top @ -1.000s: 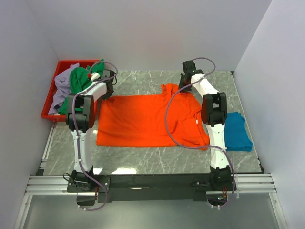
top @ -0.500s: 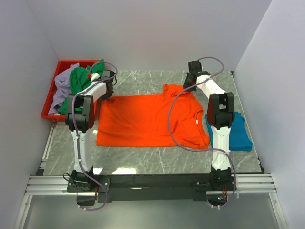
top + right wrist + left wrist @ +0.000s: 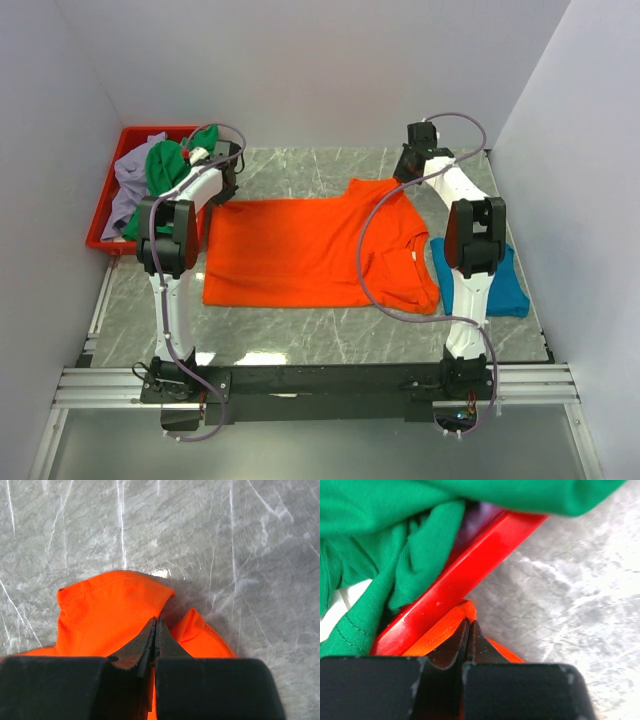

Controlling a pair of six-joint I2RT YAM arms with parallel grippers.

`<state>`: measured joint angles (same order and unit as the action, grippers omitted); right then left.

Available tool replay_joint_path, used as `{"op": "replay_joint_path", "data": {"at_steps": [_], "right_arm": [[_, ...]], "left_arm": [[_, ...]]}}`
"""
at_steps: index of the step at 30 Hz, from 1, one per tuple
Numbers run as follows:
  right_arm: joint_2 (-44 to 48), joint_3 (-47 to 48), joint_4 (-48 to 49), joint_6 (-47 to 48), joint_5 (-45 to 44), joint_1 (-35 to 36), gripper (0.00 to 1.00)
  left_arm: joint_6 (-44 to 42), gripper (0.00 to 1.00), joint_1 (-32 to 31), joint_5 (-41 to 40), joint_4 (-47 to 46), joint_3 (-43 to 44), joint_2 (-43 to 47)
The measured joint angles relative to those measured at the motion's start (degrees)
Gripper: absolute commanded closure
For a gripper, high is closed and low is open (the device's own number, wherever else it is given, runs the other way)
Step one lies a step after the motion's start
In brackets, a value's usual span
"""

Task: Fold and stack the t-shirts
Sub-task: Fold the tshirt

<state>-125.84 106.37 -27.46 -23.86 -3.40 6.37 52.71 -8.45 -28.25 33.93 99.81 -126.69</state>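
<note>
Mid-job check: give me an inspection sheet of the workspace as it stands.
Surface: grey marbled table.
Job's things: orange t-shirt spread mid-table; teal t-shirt at the right, partly under the right arm; green t-shirt and lavender t-shirt heaped in the tray.
Clutter: red tray, far left corner.
Grippers: left gripper, jaws shut on the orange t-shirt's edge beside the tray; right gripper, jaws shut on its far right part.
Cables: purple cable loops over the orange t-shirt.
Surroundings: white walls.
</note>
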Motion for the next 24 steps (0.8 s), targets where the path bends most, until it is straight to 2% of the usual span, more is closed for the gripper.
{"op": "replay_joint_path", "data": {"at_steps": [12, 24], "right_arm": [[4.5, -7.8, 2.2, -1.7, 0.3, -0.1, 1.0], [19.1, -20.9, 4.8, -3.7, 0.9, -0.7, 1.0]], "left_arm": [[-0.6, 0.99, 0.0, 0.1, 1.0, 1.8, 0.6], [-1.0, 0.99, 0.0, 1.6, -0.8, -6.5, 9.9]]}}
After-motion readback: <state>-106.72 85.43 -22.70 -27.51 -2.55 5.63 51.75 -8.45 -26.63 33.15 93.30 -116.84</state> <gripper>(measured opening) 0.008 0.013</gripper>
